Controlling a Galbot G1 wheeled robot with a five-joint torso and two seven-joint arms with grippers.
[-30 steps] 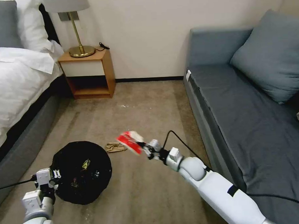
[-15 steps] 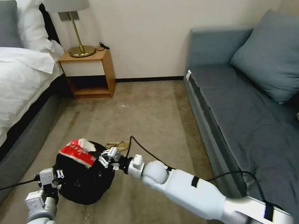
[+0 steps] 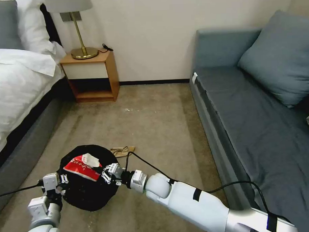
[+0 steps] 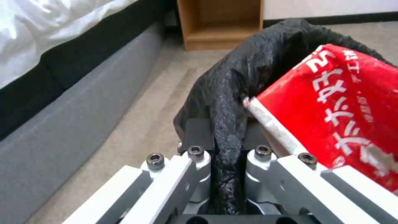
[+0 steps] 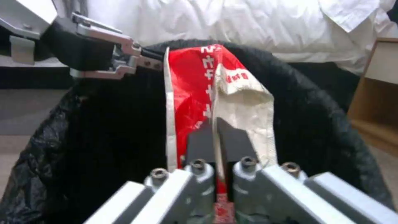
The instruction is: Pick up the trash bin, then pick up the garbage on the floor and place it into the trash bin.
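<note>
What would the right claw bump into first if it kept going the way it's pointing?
Probably the left claw, which pinches the trash bin rim straight ahead, past the red-and-white packet the right claw holds; depth is uncertain.

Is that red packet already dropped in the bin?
Not yet: the red packet hangs over the bin's opening, pinched in the right pincer.
</note>
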